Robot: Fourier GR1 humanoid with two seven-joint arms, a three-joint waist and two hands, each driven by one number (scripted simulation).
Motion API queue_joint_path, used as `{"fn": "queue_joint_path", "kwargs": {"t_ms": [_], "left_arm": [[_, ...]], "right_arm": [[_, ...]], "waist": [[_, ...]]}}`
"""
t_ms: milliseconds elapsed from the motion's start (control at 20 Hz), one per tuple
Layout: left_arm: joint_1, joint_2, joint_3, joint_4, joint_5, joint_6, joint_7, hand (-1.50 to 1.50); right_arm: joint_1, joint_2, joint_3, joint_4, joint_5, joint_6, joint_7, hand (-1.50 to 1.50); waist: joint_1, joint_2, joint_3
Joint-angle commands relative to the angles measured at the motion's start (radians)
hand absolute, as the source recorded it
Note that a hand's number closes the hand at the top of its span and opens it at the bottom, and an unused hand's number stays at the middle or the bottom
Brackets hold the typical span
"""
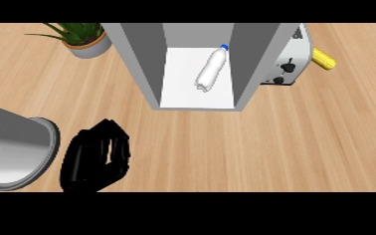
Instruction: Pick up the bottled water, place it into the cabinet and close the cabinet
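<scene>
The bottle (211,69) lies on its side on the cabinet (140,64) floor, cap toward the back. It is likely light, smooth plastic and apt to roll, so the middle of its body is the place to take it. The left hand (94,157) rests near the counter's (242,144) near-left edge, fingers relaxed, holding nothing. Bare wood lies in front, and a plant (81,35) and toaster (290,62) flank the cabinet.

The worktop (294,139): light wood, grain visible, matt. The cabinet (140,64): flat grey matt walls, inner floor white and smooth. The bottle (210,72): pale translucent plastic, faint sheen; cap (225,46) blue plastic. The toaster (295,55): light metal, knobs (289,67) black. The plant pot (92,50): matt grey. The left hand (95,157): black, smooth, slightly glossy.
</scene>
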Motion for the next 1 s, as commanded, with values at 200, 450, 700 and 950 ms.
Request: {"fn": "queue_joint_path", "kwargs": {"t_ms": [200,450,700,950], "left_arm": [[0.102,0.063,0.101,-0.070,0.048,-0.063,-0.017,1.50],[0.172,0.106,0.126,-0.078,0.078,-0.139,-0.037,1.50],[0.237,0.148,0.182,-0.124,0.110,-0.192,-0.061,1.50],[0.254,0.160,0.198,-0.139,0.117,-0.202,-0.051,1.50]], "right_arm": [[-0.238,0.200,0.169,0.177,0.092,-0.022,0.095,1.50],[-0.380,0.198,0.131,0.240,0.154,-0.115,0.072,1.50],[-0.473,0.196,-0.001,0.297,0.104,-0.158,0.129,1.50],[-0.541,0.197,-0.098,0.398,0.033,-0.237,0.128,1.50]], "waist": [[0.005,0.002,-0.001],[0.023,0.002,-0.002],[0.039,0.007,-0.002],[0.048,0.013,-0.001]]}}
